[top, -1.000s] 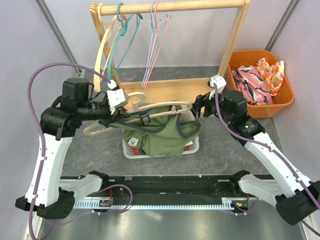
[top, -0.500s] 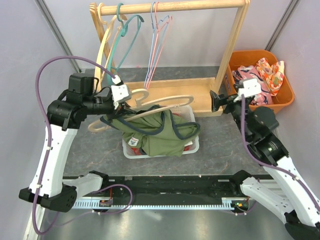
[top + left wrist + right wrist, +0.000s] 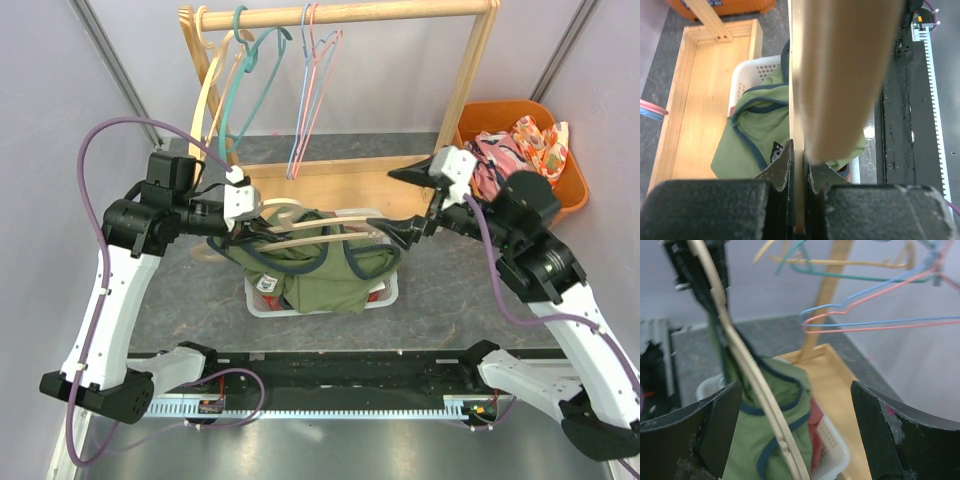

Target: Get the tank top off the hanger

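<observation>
Wooden hanger (image 3: 300,240) clamped in closed left pincer (image 3: 245,215). Green tank top (image 3: 330,275) draped on hanger, sagging into white basket (image 3: 385,293). Right pincer (image 3: 398,205) spread wide beside hanger's right end. Strap already off hanger's right tip; hanger to be held level.

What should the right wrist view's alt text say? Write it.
Wide-open jaws frame a curved pale wooden hanger carrying a green navy-trimmed tank top over a white plastic basket; thin coloured wire hangers hang beyond.
</observation>
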`<state>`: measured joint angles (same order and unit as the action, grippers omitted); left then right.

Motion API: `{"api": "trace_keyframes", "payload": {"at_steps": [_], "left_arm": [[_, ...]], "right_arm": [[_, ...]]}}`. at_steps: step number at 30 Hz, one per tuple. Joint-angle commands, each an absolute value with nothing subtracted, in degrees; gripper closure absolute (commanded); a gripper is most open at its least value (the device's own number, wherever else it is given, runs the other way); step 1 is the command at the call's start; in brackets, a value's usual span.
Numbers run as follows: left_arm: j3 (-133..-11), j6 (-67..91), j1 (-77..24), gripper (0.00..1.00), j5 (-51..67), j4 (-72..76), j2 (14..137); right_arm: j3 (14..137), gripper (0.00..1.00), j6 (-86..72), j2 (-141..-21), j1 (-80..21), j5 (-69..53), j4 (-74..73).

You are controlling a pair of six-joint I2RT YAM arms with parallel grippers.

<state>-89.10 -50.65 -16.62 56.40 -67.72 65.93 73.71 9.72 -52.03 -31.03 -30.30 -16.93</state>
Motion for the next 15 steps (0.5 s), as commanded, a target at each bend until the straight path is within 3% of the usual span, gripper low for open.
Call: {"api": "trace_keyframes", "payload": {"at_steps": [1,15], "left_arm": [[-89.7,-56.4,-16.9,0.98,61.0,-68.8,65.0],[-91.1,-54.4,-17.1,0.98,61.5,-68.3,65.6]], "right_arm": [[82.2,0.05,16.5,-57.3,-31.3,-50.1,-28.6],[83.6,0.16,21.3,-63.0,-35.1,-46.0,-37.8]]}}
